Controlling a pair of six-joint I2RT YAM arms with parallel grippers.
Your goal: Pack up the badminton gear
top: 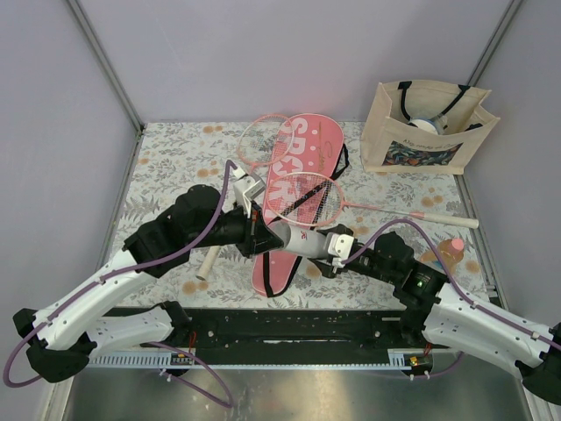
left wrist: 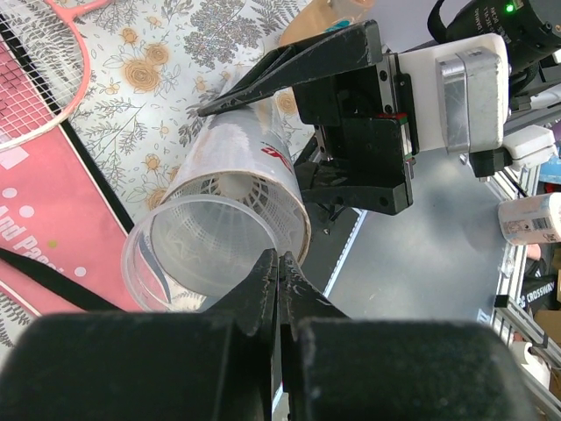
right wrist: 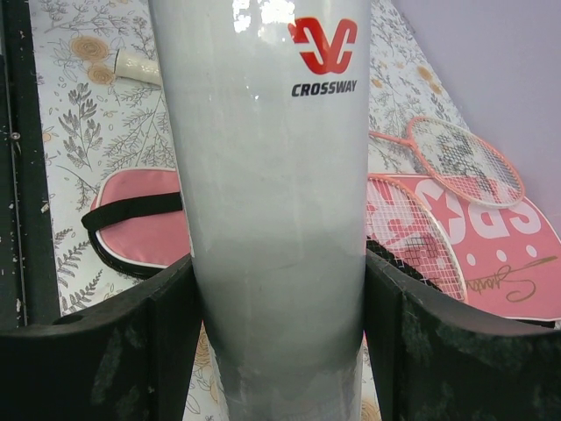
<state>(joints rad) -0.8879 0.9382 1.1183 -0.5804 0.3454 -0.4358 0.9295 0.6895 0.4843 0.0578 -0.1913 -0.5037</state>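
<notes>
Grey-walled cell, floral-covered table (top: 175,167). I see the right tool (top: 329,244) clamped around the white tube (top: 296,239), one finger on each side of the lettered body, holding it above the pink racket cover (top: 302,167) near the table's front edge. The left tool (left wrist: 279,263) is closed on the thin rim of the clear plastic lid at the tube's open mouth. The cover lies flat mid-table. One racket (top: 307,197) rests with its head on the cover and its handle to the right. The second racket (top: 259,140) lies partly on the cover's far end. A tote bag (top: 421,132) stands at the far right.
</notes>
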